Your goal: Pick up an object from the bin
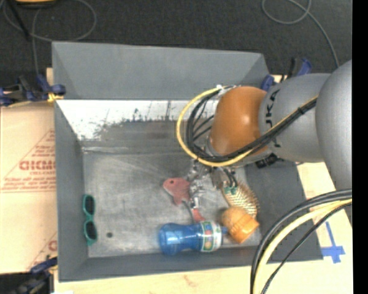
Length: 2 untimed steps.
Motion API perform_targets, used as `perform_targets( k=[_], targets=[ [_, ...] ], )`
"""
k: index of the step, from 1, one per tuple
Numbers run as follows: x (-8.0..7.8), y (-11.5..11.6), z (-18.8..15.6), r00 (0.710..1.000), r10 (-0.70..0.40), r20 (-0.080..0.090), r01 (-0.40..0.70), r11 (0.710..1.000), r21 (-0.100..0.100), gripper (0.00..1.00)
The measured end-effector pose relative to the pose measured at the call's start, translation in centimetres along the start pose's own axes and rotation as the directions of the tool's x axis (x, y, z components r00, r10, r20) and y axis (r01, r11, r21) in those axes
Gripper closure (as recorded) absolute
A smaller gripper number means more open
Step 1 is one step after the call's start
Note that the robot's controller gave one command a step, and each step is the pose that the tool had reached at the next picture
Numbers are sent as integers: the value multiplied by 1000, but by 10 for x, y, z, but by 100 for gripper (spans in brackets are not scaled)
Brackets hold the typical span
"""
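Observation:
My gripper (197, 192) hangs low in the middle of the bin, under the arm's orange cover. Directly at its left side lies a small pink flat thing (175, 188), whose right end runs beneath the gripper. A small red piece (197, 214) pokes out just below the gripper. In front of it, a blue bottle (187, 237) with a green-labelled neck lies on its side along the near wall. An orange rounded thing (239, 223) rests at the bottle's right end. A gold and green patterned thing (242, 199) lies just right of the gripper.
A pair of green sunglasses (88, 219) lies against the left wall. The arm and its looped cables cover the bin's right back part. The bin floor between the sunglasses and the pink thing is bare.

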<state>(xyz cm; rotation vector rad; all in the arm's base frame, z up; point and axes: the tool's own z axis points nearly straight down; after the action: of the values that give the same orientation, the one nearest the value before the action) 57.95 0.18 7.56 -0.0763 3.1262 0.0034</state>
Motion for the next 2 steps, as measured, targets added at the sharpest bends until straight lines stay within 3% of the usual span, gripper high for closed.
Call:
perform_targets(
  k=[2],
  targets=[
    [1,0,-7,1000,1,-12,-1,1000,-1,100]
  ],
)
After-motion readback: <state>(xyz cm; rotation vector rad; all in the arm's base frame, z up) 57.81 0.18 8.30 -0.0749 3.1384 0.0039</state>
